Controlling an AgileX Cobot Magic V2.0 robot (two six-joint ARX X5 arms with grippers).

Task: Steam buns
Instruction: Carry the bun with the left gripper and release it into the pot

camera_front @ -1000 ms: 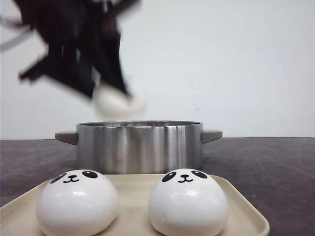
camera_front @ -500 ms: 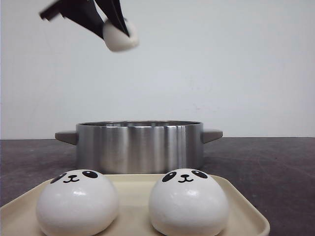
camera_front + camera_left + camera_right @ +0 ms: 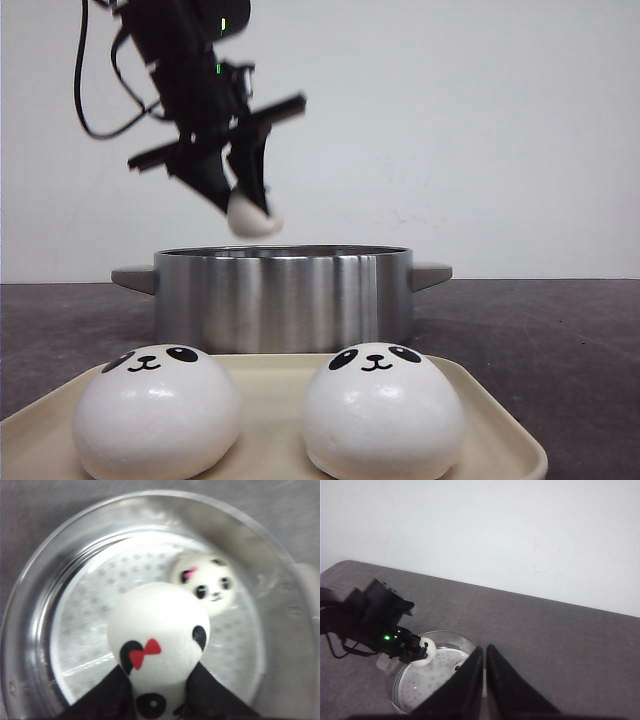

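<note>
My left gripper [image 3: 245, 205] is shut on a white panda bun [image 3: 252, 217] with a red bow [image 3: 157, 642] and holds it just above the steel pot [image 3: 285, 297]. Another panda bun [image 3: 206, 584] lies inside the pot on the perforated steamer plate [image 3: 95, 630]. Two more buns [image 3: 157, 410] [image 3: 383, 408] sit on the beige tray [image 3: 500, 440] in front of the pot. My right gripper [image 3: 484, 680] is shut and empty, high above the table; its view shows the pot [image 3: 432, 672] and the left gripper [image 3: 415, 650] with the held bun [image 3: 426, 652].
The pot has two side handles [image 3: 430, 274]. The dark grey tabletop [image 3: 540, 340] extends to the right of the pot and tray. A white wall stands behind.
The left arm went up with the bun, then came down; it now hangs low over the pot's left side. The tray buns have not moved.
</note>
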